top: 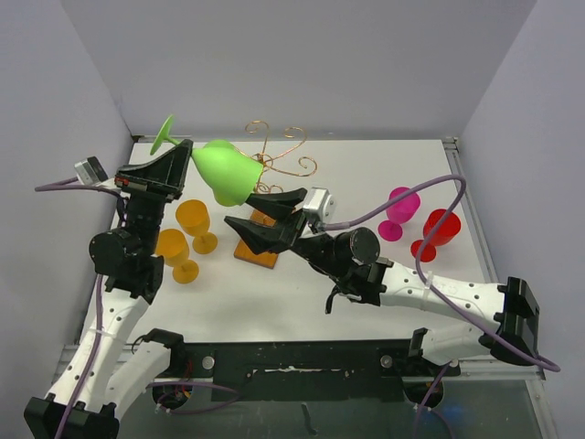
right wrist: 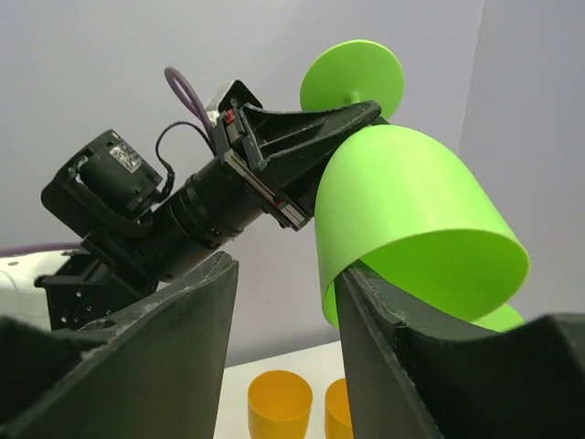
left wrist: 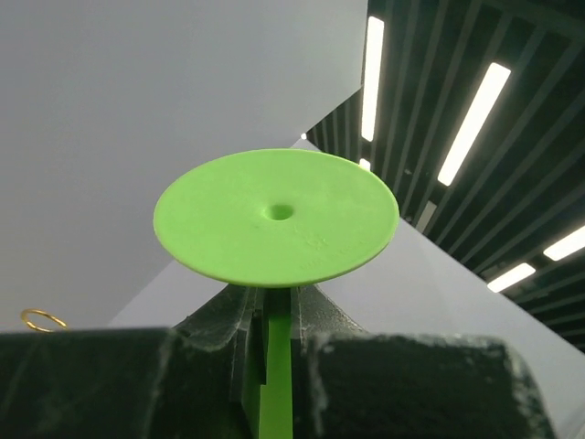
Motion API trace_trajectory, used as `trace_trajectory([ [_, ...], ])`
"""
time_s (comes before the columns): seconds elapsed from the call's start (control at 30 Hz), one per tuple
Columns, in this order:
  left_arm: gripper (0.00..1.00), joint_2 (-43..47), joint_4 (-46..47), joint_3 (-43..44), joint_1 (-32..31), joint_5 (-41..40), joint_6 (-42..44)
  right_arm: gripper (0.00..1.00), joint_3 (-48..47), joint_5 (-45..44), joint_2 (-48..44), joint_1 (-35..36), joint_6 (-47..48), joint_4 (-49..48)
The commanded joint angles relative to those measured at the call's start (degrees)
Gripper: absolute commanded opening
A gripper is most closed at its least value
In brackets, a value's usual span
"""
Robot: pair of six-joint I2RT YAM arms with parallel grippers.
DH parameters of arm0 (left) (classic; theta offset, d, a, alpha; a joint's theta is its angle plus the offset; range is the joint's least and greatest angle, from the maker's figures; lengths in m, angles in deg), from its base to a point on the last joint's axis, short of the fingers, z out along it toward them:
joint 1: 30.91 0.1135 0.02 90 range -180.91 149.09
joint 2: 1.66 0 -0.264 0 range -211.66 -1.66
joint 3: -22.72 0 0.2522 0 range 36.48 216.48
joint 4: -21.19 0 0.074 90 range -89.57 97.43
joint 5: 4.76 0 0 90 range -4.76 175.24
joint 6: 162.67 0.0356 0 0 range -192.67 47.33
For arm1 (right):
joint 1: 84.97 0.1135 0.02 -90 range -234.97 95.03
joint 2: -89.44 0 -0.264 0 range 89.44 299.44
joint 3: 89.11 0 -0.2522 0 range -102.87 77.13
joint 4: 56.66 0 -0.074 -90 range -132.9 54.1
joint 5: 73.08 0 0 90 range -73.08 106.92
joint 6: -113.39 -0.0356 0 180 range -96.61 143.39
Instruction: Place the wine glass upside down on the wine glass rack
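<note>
The green wine glass (top: 228, 171) is held tilted in the air, bowl toward the right, foot (top: 164, 135) toward the back left. My left gripper (top: 178, 163) is shut on its stem; the left wrist view shows the stem (left wrist: 274, 366) pinched between the fingers under the round foot (left wrist: 276, 215). The wine glass rack (top: 279, 151), gold wire scrolls, stands just behind the bowl; its wooden base (top: 259, 251) is partly hidden. My right gripper (top: 265, 216) is open beside the bowl's rim. In the right wrist view one finger (right wrist: 366, 302) touches the bowl's (right wrist: 411, 219) rim.
Two orange glasses (top: 196, 224) (top: 174, 256) stand upright at the left beneath my left arm, and also show in the right wrist view (right wrist: 279, 402). A magenta glass (top: 399, 210) and a red glass (top: 437, 233) stand at the right. Grey walls close in the table.
</note>
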Motion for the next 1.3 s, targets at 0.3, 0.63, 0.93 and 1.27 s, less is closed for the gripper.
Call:
trace_trajectory([
  [0.3,0.0,2.04,-29.79,17.64,0.27,11.68,37.43,0.61,4.0,-8.6,-12.21,0.62,0.98,5.36],
  [0.63,0.0,4.08,-48.47,24.71,0.25,26.15,61.66,0.74,-14.28,-10.19,-7.47,-0.73,-3.6,31.78],
  [0.93,0.0,8.26,-48.55,18.94,0.18,29.56,67.81,0.75,-21.26,-5.46,-4.48,-2.88,-17.39,35.46],
  [1.27,0.0,12.18,-42.31,8.46,0.24,30.6,67.77,0.73,-25.12,-4.7,-0.01,-4.85,-26.76,41.28],
])
